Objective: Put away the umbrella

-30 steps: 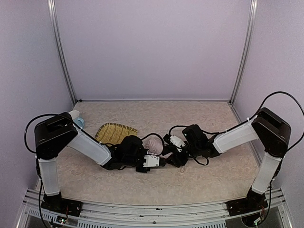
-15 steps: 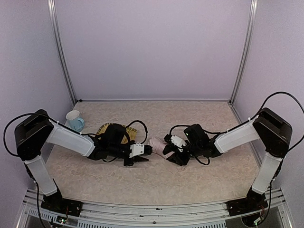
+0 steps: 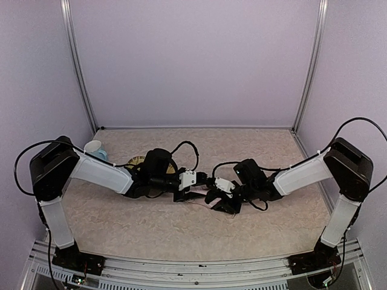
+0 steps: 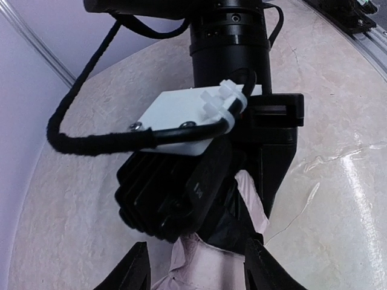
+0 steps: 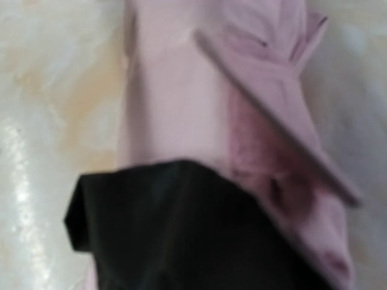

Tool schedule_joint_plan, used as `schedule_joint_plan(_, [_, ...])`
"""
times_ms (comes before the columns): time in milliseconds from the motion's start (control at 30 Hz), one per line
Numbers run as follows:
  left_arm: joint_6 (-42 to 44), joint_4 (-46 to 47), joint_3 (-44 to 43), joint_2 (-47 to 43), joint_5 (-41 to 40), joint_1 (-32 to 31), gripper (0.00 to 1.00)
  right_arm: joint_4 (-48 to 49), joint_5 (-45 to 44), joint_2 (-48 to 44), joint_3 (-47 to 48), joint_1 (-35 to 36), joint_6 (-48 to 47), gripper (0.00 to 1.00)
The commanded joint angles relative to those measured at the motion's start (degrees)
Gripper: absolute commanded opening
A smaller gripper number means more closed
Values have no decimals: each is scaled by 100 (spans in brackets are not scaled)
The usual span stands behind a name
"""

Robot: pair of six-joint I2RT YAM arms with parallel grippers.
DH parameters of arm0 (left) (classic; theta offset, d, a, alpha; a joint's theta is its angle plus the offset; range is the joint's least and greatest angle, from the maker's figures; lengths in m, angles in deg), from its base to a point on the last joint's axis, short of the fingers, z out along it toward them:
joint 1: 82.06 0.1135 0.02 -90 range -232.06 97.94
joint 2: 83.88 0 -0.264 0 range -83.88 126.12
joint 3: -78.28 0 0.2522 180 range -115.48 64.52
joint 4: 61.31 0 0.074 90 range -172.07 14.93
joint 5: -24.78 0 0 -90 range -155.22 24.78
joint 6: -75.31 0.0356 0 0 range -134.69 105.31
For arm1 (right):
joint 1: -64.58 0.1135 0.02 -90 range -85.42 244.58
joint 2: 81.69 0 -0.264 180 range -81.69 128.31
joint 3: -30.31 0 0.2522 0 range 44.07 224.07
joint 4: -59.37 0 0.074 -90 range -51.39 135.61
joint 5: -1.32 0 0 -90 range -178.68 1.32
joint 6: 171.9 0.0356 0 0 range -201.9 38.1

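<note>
Umbrella (image 5: pixel 175 103) is lying on the surface (image 3: pixel 272 229) right between the left tool (image 3: pixel 195 194) and right tool (image 3: pixel 213 198); mat (image 3: pixel 137 161) is sitting just behind the left tool, cup (image 3: pixel 95 148) further left.

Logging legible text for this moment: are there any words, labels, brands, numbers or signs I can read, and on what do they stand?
No text can be read in any view.
Small raised mark on the black body of the right end effector, left wrist view: too small to read.
The umbrella and the mug: no print visible.
</note>
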Motion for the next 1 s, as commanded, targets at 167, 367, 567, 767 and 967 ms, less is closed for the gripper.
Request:
schedule_joint_plan(167, [46,-373,-546,501,0,-86,26,-285,392,-228,-60,82,-373,7])
schedule_joint_plan(367, [11,-519,-619,571,-183,-45,10,-258,424,-332,-109,82,-407,5])
schedule_joint_plan(567, [-217,-477,-509,411,-381,119,0,-303,422,-335,-118,77,-425,0])
schedule_joint_plan(767, [-800,228,-176,16,-70,634,0,-521,449,-56,118,85,-408,0])
schedule_joint_plan(967, [-862,146,-297,-3,338,695,0,-674,570,60,204,175,-519,0])
